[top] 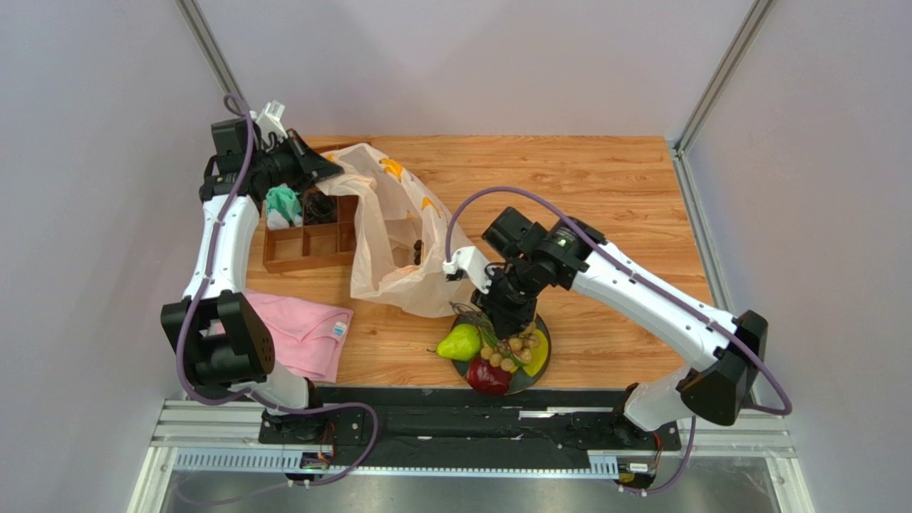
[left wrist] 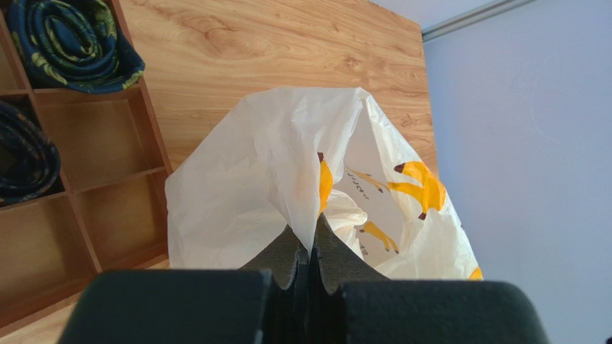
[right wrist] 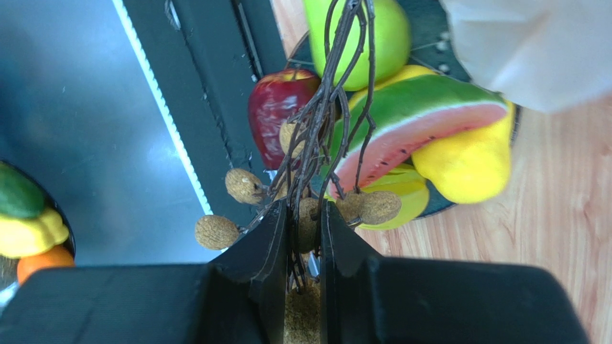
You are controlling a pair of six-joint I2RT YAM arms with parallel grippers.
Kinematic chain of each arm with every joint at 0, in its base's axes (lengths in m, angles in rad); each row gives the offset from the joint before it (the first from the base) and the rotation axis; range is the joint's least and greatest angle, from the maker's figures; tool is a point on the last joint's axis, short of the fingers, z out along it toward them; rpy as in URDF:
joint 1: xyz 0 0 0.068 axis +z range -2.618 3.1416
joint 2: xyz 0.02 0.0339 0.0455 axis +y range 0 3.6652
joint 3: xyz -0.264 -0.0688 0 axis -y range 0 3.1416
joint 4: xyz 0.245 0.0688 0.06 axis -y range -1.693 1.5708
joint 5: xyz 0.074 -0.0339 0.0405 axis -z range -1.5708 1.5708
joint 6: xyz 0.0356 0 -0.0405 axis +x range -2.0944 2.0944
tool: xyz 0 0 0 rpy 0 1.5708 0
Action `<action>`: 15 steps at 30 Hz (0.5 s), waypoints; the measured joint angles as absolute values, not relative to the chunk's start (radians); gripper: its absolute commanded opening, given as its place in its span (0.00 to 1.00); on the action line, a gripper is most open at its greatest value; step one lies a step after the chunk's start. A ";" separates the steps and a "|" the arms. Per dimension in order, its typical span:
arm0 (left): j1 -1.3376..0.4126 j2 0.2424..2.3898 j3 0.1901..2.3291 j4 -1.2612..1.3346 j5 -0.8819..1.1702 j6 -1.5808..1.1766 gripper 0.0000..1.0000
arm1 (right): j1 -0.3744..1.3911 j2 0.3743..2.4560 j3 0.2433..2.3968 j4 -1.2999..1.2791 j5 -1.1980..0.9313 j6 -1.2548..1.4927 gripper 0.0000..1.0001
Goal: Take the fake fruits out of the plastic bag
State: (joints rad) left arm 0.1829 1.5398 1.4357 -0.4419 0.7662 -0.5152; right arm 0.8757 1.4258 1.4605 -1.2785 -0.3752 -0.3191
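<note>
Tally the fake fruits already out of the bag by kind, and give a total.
green pear: 1
dark red apple: 1
watermelon slice: 1
yellow fruits: 3
tan grape bunch, held by its stems in the right end effector: 1
Total: 7

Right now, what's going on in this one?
The left gripper has its fingers pinched shut on the edge of the banana-print plastic bag, holding it up beside the wooden organizer. The right gripper is clamped on the twiggy stem of a tan grape bunch over the dark plate, where a green pear, red apple, watermelon slice and yellow fruit already lie. Dark items, likely more fruit, can be seen in the bag.
</note>
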 measured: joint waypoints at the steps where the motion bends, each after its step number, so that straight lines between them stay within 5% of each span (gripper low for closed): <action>1: 0.183 1.540 1.436 -0.441 0.772 -0.519 0.00 | 0.889 1.448 1.468 -1.288 -0.379 -0.326 0.15; 8: 0.183 1.538 1.419 -0.403 0.794 -0.551 0.00 | 0.922 1.549 1.481 -1.326 -0.390 -0.319 0.23; 15: 0.183 1.522 1.398 -0.398 0.804 -0.561 0.00 | 0.923 1.647 1.557 -1.317 -0.366 -0.269 0.61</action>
